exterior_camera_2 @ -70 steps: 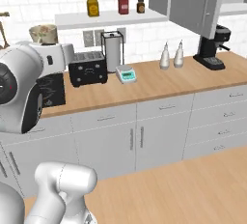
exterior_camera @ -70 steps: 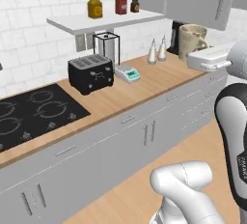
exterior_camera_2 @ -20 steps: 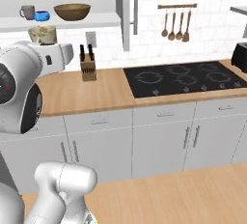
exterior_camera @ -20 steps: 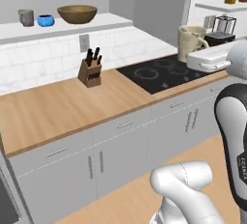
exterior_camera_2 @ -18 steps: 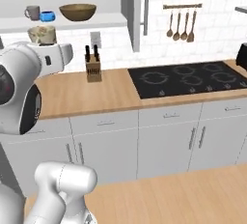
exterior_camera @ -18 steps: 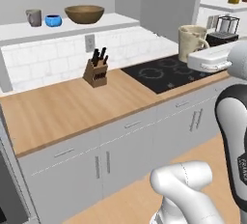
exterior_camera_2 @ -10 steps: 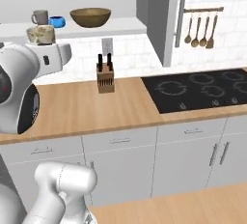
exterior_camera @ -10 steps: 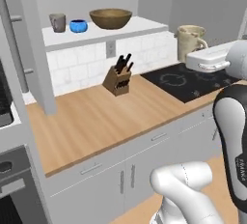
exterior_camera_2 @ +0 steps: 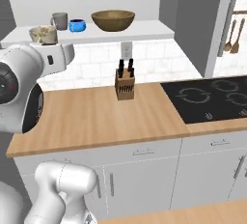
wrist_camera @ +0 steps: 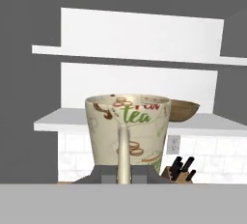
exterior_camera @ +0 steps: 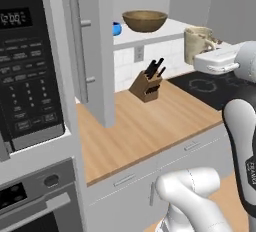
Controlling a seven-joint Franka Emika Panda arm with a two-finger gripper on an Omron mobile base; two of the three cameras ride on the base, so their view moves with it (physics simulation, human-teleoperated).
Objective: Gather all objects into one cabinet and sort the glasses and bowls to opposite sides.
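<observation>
My gripper [wrist_camera: 124,174] is shut on the handle of the cream speckled mug [wrist_camera: 128,126], which has "tea" printed on it and is held upright. The same mug [exterior_camera_2: 43,34] rides on the hand at the left, level with the cabinet's white shelf [exterior_camera_2: 149,28]. On that shelf stand the grey mug [exterior_camera_2: 60,21], the small blue bowl [exterior_camera_2: 76,25] and the brown wooden bowl [exterior_camera_2: 113,20], left to right. In the left base view the held mug [exterior_camera: 198,43] is right of the wooden bowl [exterior_camera: 145,20] and blue bowl [exterior_camera: 116,28].
The cabinet's open grey door [exterior_camera: 92,51] with its bar handle juts out next to the black microwave [exterior_camera: 30,71]. A knife block [exterior_camera_2: 125,84] stands on the wooden counter [exterior_camera_2: 96,117]. A black cooktop [exterior_camera_2: 212,97] lies to the right, with hanging utensils [exterior_camera_2: 231,37] beyond.
The base has driven left along the counter, so both views shifted; the open cabinet shelf now sits ahead and the microwave has come into view. The mug stays in my gripper.
</observation>
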